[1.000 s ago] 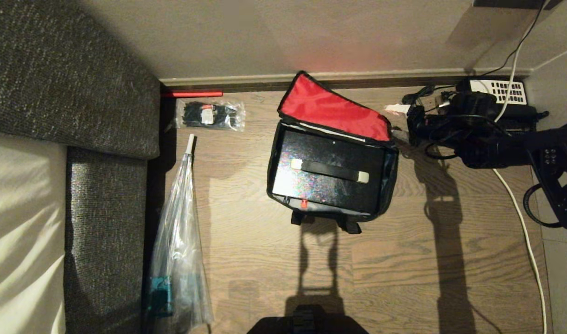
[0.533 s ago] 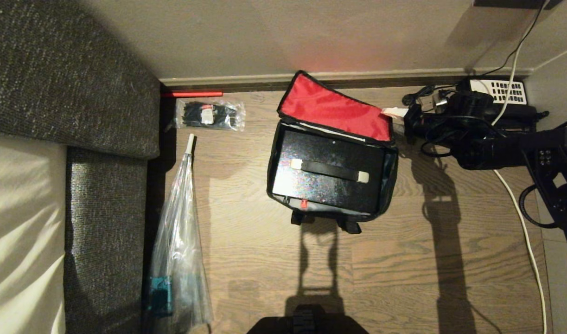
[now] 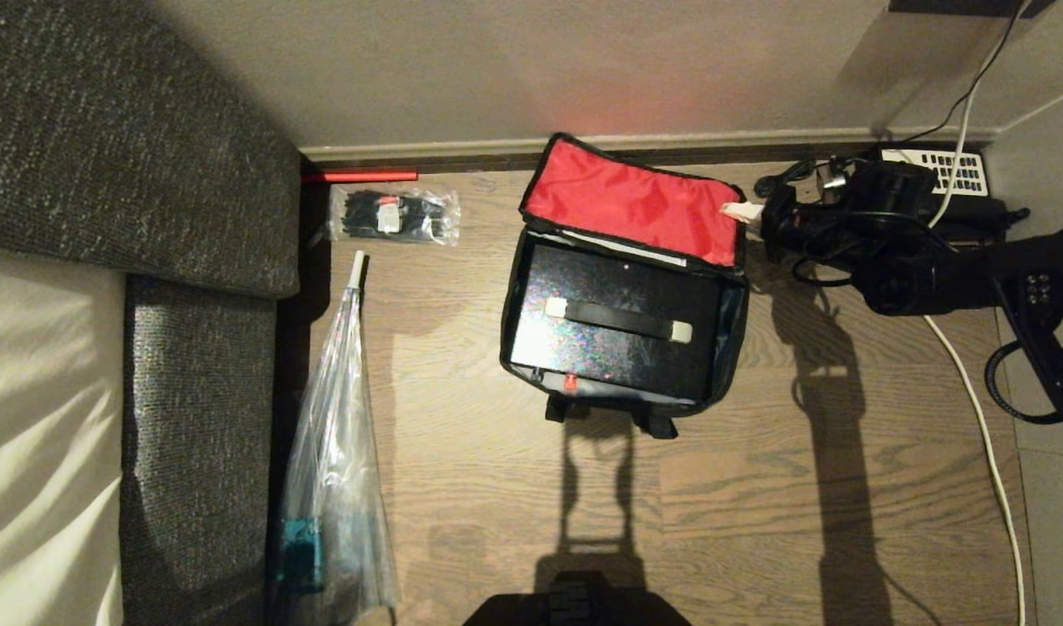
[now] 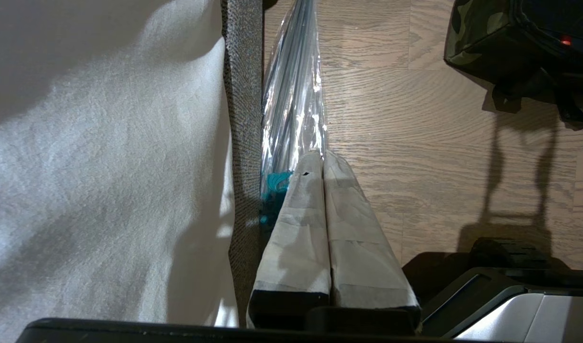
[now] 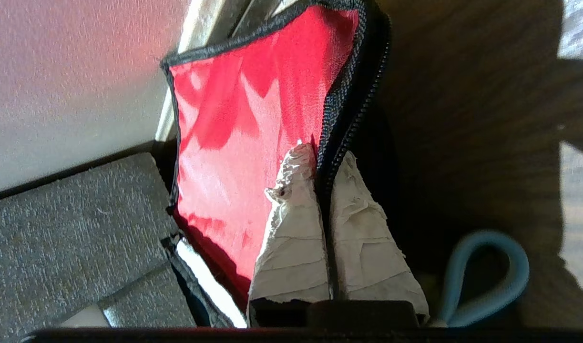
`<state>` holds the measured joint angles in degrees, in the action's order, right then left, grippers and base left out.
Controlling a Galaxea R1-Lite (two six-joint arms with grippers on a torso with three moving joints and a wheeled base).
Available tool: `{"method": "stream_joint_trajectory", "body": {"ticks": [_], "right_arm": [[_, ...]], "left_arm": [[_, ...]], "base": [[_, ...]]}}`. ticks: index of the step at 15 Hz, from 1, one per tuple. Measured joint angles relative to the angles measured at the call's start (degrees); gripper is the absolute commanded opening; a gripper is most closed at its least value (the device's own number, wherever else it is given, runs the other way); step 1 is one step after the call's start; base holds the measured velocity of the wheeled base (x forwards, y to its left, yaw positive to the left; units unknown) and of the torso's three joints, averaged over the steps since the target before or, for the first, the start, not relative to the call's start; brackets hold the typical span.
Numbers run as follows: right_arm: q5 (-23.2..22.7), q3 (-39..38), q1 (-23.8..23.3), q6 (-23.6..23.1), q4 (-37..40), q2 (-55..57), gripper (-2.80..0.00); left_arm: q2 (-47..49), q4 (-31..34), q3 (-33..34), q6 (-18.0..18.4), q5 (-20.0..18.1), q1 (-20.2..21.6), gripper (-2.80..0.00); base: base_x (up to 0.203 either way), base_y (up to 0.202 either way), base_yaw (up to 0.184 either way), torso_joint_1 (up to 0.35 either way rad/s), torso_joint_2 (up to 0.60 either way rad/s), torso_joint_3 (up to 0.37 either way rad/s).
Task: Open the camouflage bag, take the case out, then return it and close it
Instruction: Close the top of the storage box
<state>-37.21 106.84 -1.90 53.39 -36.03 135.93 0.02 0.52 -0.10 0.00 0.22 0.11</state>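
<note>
We see a wood-plank floor point(image 3: 757, 487) running up to a pale wall and skirting board at its far edge, with a grey fabric sofa point(image 3: 131, 139) along its left edge. The camouflage bag point(image 3: 622, 348) sits on the floor near the far edge, its red-lined lid point(image 3: 635, 204) standing open toward the wall. The case point(image 3: 618, 335) lies inside it, handle up.

At the lid's right far corner the right gripper point(image 5: 327, 164) has its taped fingers pinched together on the lid's zipper edge. The left gripper point(image 4: 323, 157) hangs above the floor beside the sofa, its fingers pressed together on nothing.

Near the sofa lie a clear packet of black ties point(image 3: 394, 216) and a clear plastic umbrella point(image 3: 335, 461). A white cable point(image 3: 983, 435) trails along the floor's right edge.
</note>
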Motion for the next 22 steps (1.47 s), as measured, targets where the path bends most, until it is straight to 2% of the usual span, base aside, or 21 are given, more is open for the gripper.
{"method": "stream_joint_trajectory", "body": {"ticks": [2, 6, 11, 16, 22], "right_arm": [[-0.50, -4.36, -0.13, -1.57, -1.45, -2.52, -2.80], [-2.98, -18.87, -0.27, -7.24, -3.18, -10.14, -2.80], [-7.55, -33.10, -0.21, -7.42, -6.11, -20.56, -2.80], [-12.53, -41.16, -0.22, -7.74, -5.08, -27.80, -2.80], [-14.14, -47.86, -0.11, -12.99, -2.29, -33.05, -2.80]], "left_arm": [[0.00, 0.00, 0.00, 0.00, 0.00, 0.00, -2.80], [0.00, 0.00, 0.00, 0.00, 0.00, 0.05, -2.80], [0.00, 0.00, 0.00, 0.00, 0.02, 0.05, -2.80], [0.00, 0.00, 0.00, 0.00, 0.02, 0.05, -2.80], [0.00, 0.00, 0.00, 0.00, 0.05, 0.05, -2.80]], "base": [[0.000, 0.000, 0.000, 0.000, 0.00, 0.000], [0.000, 0.000, 0.000, 0.000, 0.00, 0.000], [0.000, 0.000, 0.000, 0.000, 0.00, 0.000], [0.000, 0.000, 0.000, 0.000, 0.00, 0.000], [0.000, 0.000, 0.000, 0.000, 0.00, 0.000]]}}
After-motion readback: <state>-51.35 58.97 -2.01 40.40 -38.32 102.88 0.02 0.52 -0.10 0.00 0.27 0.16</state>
